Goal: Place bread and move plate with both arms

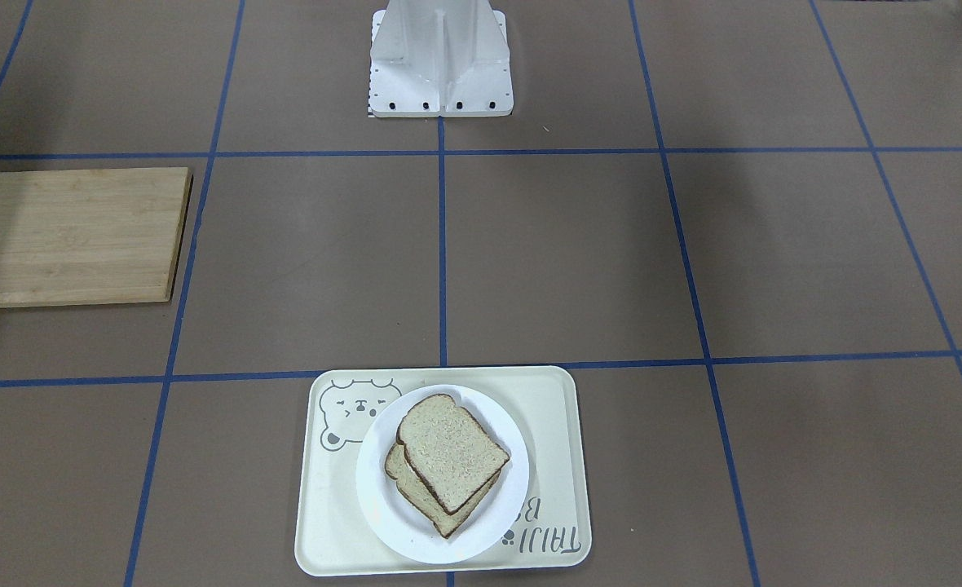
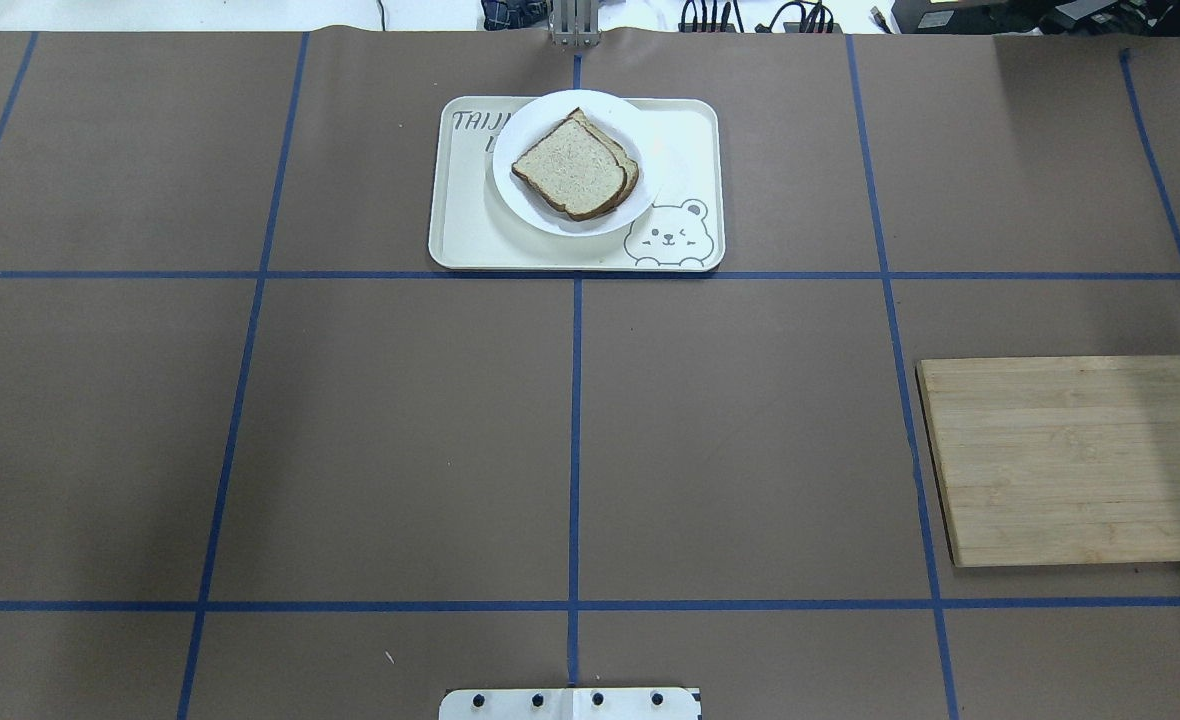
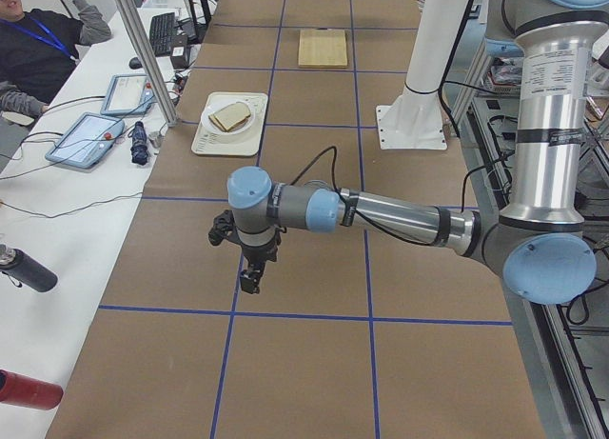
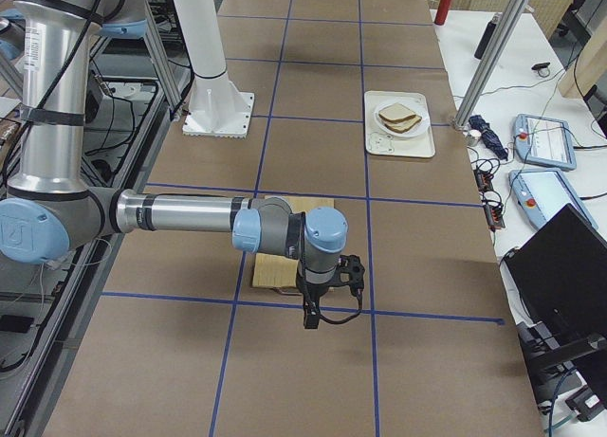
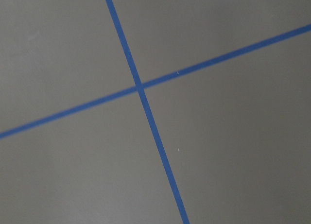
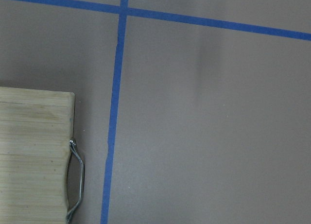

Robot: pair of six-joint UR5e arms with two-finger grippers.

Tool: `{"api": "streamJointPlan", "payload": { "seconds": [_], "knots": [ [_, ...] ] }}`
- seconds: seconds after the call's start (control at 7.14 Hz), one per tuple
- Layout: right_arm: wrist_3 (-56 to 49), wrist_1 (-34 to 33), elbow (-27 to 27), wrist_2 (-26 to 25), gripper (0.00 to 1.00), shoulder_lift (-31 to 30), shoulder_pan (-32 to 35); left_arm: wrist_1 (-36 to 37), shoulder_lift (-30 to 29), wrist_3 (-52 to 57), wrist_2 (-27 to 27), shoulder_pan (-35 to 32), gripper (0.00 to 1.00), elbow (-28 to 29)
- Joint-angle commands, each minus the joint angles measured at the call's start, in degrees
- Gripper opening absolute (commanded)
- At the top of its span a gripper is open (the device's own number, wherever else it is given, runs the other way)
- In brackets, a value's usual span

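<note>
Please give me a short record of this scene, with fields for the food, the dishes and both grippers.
bread: two slices stacked on the plate
plate: on the tray, far from the robot's base
cutting board: on the robot's right, nothing on it
left gripper: above bare table, open or shut unclear
right gripper: near the cutting board's edge, open or shut unclear
</note>
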Motion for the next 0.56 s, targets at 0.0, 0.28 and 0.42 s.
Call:
{"api": "streamJointPlan", "payload": {
  "seconds": [0.0,0.28,0.42],
  "knots": [
    [0.09,0.00,0.00,0.00,1.00,0.02,0.00,-0.45,3.78,0.29,-2.49,-1.95,0.98,-0.31],
    [0.26,0.00,0.00,0.09,1.00,0.03,0.00,-0.89,4.24,0.38,-2.14,-1.95,0.98,-0.67],
    [0.35,0.00,0.00,0.09,1.00,0.03,0.00,-0.89,4.23,0.47,-2.23,-1.95,0.98,-0.67]
  ]
}}
